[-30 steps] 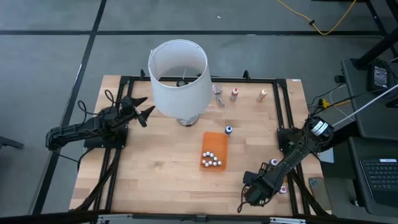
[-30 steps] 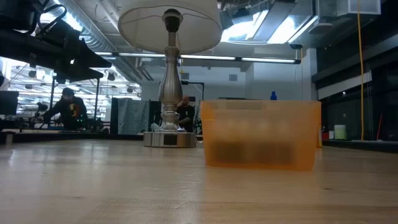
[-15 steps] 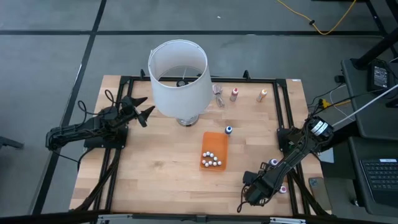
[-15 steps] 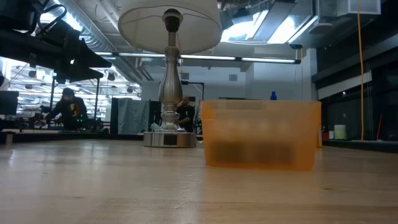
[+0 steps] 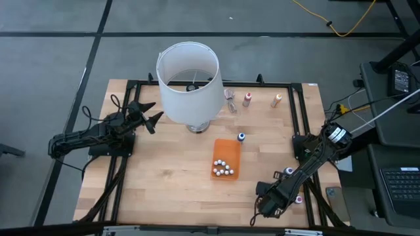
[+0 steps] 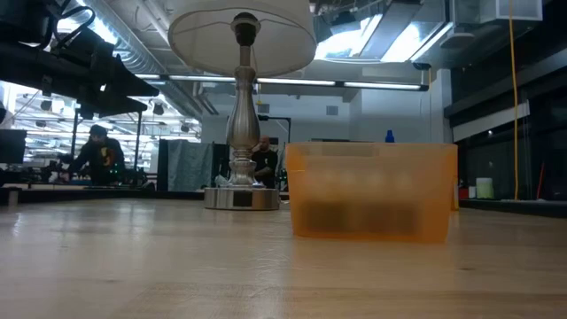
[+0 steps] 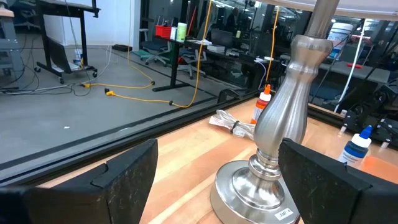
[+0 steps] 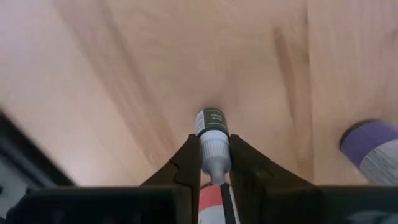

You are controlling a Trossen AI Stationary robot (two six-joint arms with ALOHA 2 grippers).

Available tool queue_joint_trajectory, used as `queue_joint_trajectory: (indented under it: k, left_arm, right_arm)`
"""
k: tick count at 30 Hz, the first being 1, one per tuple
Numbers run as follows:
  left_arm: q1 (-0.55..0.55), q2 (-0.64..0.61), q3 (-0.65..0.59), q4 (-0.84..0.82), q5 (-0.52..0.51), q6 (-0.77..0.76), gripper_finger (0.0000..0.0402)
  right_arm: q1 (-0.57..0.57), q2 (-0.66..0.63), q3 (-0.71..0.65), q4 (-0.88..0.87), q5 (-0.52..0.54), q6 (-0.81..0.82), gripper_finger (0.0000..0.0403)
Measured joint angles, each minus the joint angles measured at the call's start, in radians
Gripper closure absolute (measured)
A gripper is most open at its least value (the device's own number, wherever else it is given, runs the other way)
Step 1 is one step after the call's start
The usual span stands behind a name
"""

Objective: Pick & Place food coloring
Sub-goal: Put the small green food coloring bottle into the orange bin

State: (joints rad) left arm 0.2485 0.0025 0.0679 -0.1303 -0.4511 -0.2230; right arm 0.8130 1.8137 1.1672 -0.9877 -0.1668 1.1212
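Right hand of ours is closed on a small food coloring bottle, its two dark fingers pinching the white cap above the dark-labelled body, just above the wooden worktop. Seen from above, this hand sits at the lower right of the frame, near the worktop's front edge. A purple-capped bottle lies just beside it in the wrist view, and from above we see a purple one and a pink one close to the arm.

Our left hand waits at the left of the frame, beside the lamp, with its fingers spread apart and nothing between them.

In the middle of the overhead picture lies the orange tray, with a cluster of white-capped bottles in its lower half. A blue-capped bottle stands just beyond the tray's upper right corner. Toward the upper right of that frame stand a pink bottle and an orange one, well apart from the tray.

A lamp with a white shade and a silver base stands at the upper middle. From table height we see the tray's orange wall to the right of the lamp's stem.
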Motion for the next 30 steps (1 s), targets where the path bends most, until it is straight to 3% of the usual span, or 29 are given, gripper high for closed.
queue_joint_trajectory:
  k: [15, 22, 30]
  left_arm:
    - [0.0, 0.0, 0.0, 0.0, 0.0, 0.0, 0.008]
    - [0.0, 0.0, 0.0, 0.0, 0.0, 0.0, 0.008]
    - [0.0, 0.0, 0.0, 0.0, 0.0, 0.0, 0.008]
  right_arm:
    - [-0.162, 0.0, 0.243, -0.285, 0.044, -0.2, 0.0338]
    - [-0.274, 0.059, 0.419, -0.411, 0.091, -0.324, 0.0336]
    - [-0.404, 0.145, 0.575, -0.433, 0.133, -0.445, 0.0333]
